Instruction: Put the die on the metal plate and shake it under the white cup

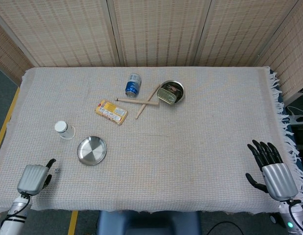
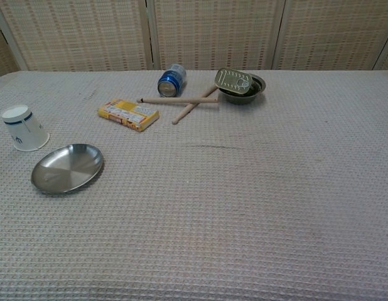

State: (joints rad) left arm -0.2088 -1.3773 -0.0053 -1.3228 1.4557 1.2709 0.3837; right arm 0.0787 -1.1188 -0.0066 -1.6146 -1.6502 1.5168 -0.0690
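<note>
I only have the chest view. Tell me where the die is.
Observer: The die lies on the cloth, nearer the table's front edge than the metal plate and to its left.
Operator: Report the left hand.
Observer: The left hand is right beside the die, a fingertip near it, not holding it.
Operator: Now the right hand.
Observer: The right hand hovers at the table's front right edge, fingers spread, empty.

The silver left hand point(image 1: 33, 178) sits low at the near left edge of the surface, its back up and its dark fingers point(image 1: 50, 163) tucked in, one tip poking out. The silver right hand point(image 1: 272, 170) hovers at the near right, its black fingers point(image 1: 263, 152) spread wide apart, holding nothing.
</note>
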